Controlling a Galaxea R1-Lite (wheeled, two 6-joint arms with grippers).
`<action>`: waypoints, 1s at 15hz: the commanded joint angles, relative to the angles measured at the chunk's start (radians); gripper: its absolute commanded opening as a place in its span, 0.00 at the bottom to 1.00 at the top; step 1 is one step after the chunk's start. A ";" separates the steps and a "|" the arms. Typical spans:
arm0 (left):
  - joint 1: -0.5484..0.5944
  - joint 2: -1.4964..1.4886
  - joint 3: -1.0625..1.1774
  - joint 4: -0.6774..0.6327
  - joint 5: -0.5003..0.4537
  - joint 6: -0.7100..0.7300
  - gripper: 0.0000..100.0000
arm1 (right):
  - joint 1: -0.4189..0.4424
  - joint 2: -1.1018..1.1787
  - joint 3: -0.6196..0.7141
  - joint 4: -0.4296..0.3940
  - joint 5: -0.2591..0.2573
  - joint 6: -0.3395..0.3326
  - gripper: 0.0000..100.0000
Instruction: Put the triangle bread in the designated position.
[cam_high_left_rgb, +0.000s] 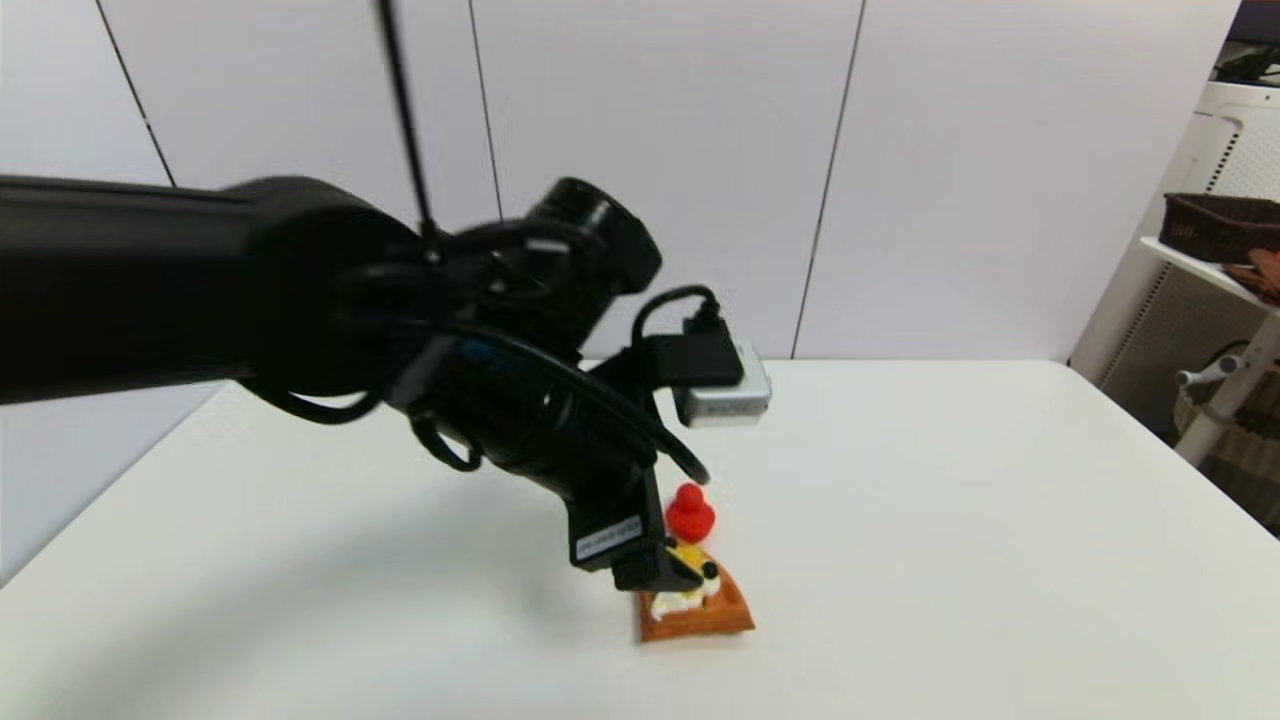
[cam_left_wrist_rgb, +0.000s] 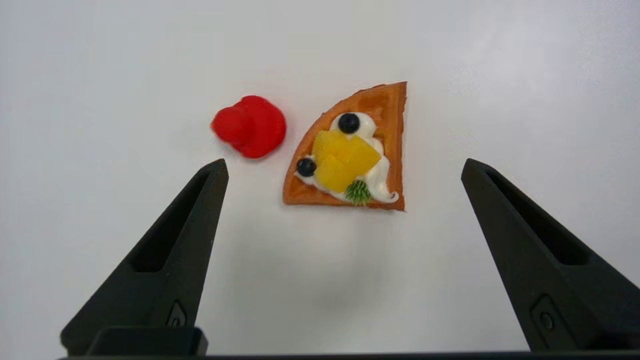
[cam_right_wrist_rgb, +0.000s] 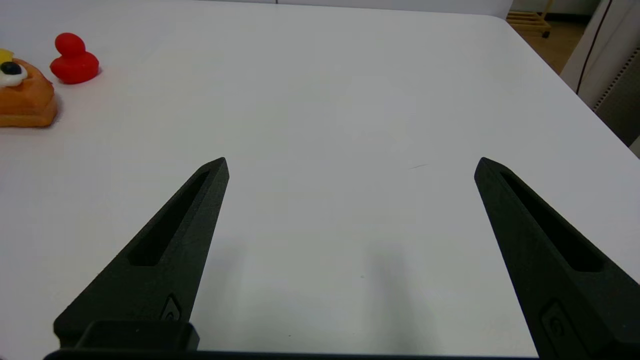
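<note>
Left gripper (cam_left_wrist_rgb: 345, 165), fingers spread wide and empty, hangs directly above the triangle bread (cam_left_wrist_rgb: 352, 150). A red duck (cam_left_wrist_rgb: 250, 126) sits just beside it. Right gripper (cam_right_wrist_rgb: 350, 165), likewise spread and empty, lies well apart.

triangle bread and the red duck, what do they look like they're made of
Triangle bread: likely moulded plastic or resin replica; glossy toppings, uniform orange-brown grid, crisp edges. Red duck: probably soft rubber or vinyl; one solid colour, smooth rounded form, slight sheen.

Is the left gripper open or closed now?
Open. The left gripper hovers above the triangle bread with its fingers spread wide apart, touching nothing.
</note>
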 joint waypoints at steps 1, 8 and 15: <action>0.217 -0.299 0.071 0.011 0.031 -0.082 1.00 | 0.000 0.000 0.000 0.000 0.001 -0.001 1.00; 0.596 -0.658 0.371 -0.102 0.028 -0.186 1.00 | 0.000 0.000 0.000 0.000 0.001 -0.001 1.00; 0.713 -1.028 0.897 -0.564 0.028 -0.421 1.00 | 0.000 0.000 0.000 0.000 0.001 -0.001 1.00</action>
